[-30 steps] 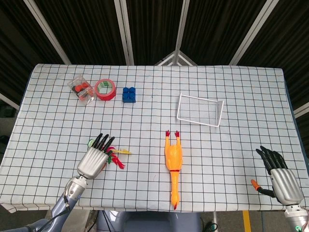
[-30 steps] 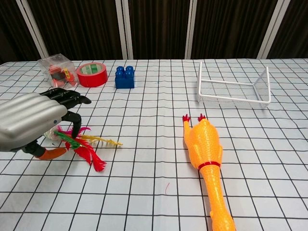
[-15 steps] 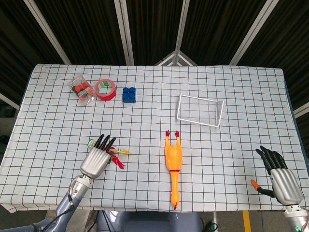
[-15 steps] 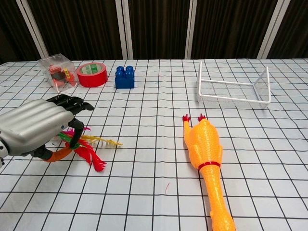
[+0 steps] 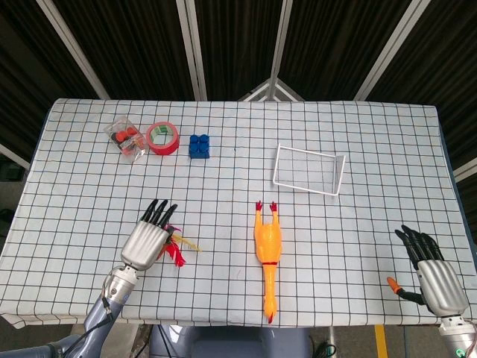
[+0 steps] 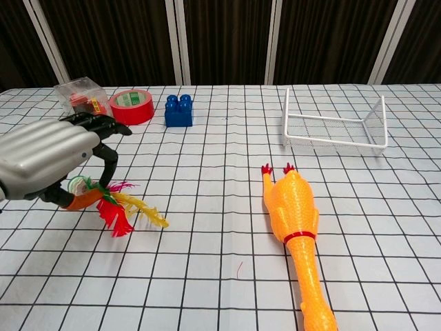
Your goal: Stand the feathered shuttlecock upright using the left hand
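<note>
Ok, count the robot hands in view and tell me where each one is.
2. The left robot hand is near the table's front-left, pinching the feathered shuttlecock. The right robot hand rests at the front-right corner, seen only in the head view.

Checked table (image 5: pixel 373 134) bears chicken (image 5: pixel 267 250), rack (image 5: pixel 309 169), tape (image 5: pixel 162 137).

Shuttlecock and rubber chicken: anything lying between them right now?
Nothing; both views show bare checkered cloth between the shuttlecock, held by the left hand, and the rubber chicken.
</note>
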Available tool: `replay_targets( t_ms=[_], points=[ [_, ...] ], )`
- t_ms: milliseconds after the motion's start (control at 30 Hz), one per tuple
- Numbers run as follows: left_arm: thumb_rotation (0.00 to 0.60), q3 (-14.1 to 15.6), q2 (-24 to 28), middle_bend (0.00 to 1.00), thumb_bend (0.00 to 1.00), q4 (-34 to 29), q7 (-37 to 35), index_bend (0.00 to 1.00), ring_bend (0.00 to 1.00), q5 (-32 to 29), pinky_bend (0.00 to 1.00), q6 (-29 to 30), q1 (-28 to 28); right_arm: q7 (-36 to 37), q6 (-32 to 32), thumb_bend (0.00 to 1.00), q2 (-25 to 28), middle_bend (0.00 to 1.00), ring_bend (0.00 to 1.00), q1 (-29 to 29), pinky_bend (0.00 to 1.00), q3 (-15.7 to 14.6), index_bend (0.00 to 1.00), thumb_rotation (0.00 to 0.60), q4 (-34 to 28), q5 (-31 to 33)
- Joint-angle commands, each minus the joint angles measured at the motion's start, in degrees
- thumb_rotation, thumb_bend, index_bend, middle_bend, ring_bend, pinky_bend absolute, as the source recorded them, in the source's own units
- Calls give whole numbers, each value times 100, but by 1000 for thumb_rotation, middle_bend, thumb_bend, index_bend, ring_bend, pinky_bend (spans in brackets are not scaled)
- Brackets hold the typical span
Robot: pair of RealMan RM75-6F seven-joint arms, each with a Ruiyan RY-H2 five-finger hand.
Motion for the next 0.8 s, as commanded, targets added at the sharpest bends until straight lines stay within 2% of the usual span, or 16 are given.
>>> replay_targets(
  t_ms=[33,267,800],
  points=[
    [600,-130,117,85,594,-323,-132,609,0,-56,0,126,-25,-1,-2,339,-2,0,0,-1,0,0,0,600,1,4],
    [600,-221,269,85,596,-642,-324,610,0,-30,0,308,-44,-28,-7,339,-13,0,0,0,0,-2,0,600,-5,5],
    [600,-134,174,82,591,-461,-496,609,0,-169,0,387,-88,-32,-15,338,-7,0,0,-1,0,4,0,600,-10,26]
  ],
)
